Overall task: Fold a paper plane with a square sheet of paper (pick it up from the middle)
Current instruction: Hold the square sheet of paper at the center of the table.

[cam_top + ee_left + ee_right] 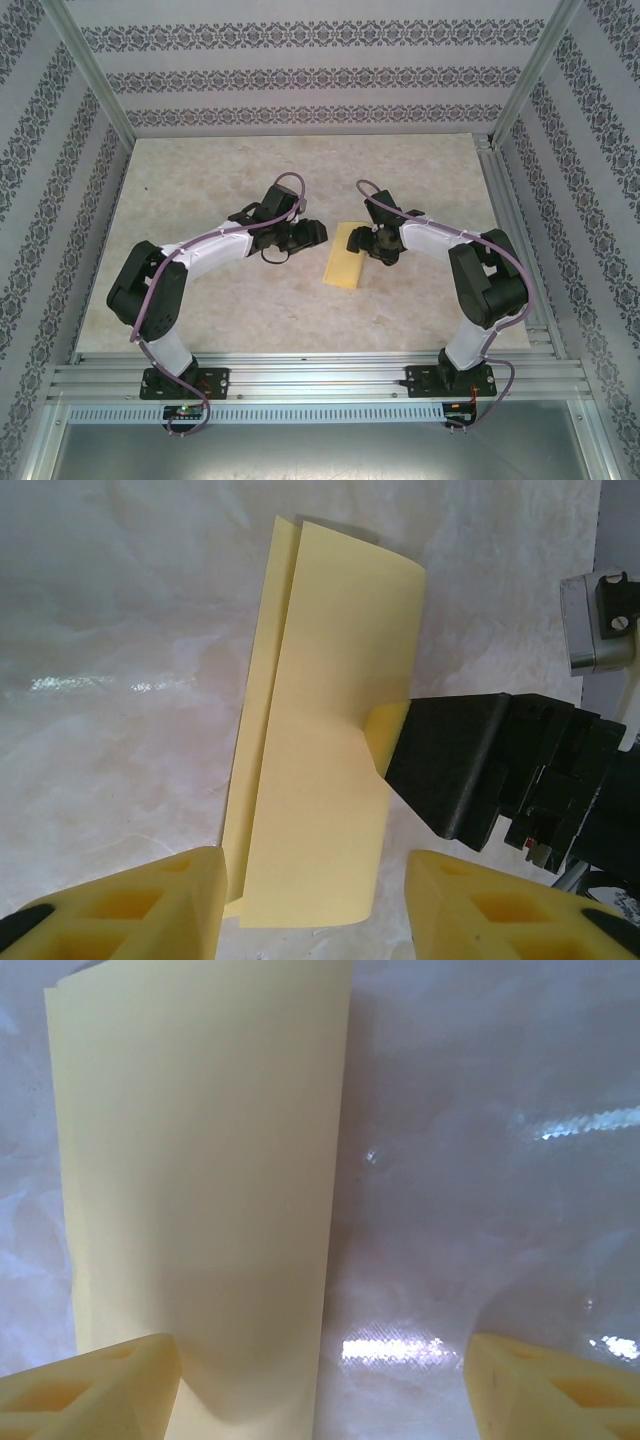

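Square sheet of paper point(345, 258) lies folded on table point(250, 300), released right hand point(366, 243) touching it, released left hand point(317, 233) near.

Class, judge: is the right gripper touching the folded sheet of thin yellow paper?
Touching. Left wrist view: one yellow fingertip of the right gripper presses into the folded sheet of thin yellow paper, dimpling it there.

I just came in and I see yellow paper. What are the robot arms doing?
The two arms are making a paper plane. The square sheet of paper lies on the table, folded in half into a long strip. The right gripper, open, rests one finger on its edge. The left gripper hovers open beside the strip's long left side.
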Robot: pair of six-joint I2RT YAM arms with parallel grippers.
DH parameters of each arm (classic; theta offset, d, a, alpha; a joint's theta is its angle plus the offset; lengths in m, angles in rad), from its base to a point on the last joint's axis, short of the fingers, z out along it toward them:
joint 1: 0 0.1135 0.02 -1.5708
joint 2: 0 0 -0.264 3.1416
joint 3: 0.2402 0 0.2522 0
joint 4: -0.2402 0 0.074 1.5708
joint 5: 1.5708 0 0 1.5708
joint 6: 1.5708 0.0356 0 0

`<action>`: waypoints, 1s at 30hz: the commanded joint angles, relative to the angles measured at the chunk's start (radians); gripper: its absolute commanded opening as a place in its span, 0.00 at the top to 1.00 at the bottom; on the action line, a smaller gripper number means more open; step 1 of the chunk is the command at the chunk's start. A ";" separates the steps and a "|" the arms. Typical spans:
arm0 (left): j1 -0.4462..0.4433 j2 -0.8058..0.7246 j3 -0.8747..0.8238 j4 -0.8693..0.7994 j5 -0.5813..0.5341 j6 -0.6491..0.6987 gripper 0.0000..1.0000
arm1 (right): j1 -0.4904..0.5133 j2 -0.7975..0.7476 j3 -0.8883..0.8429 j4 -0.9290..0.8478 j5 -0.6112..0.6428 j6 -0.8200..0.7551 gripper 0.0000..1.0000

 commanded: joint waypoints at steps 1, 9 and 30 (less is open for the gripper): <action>-0.009 0.013 0.029 0.037 0.014 0.024 0.49 | 0.005 0.022 0.024 0.004 0.028 0.031 0.25; -0.009 0.039 0.037 0.038 0.022 0.023 0.52 | 0.020 0.047 0.039 0.006 0.013 0.027 0.24; -0.009 0.069 0.052 0.035 0.024 0.017 0.56 | 0.038 0.055 0.072 -0.015 0.005 -0.007 0.20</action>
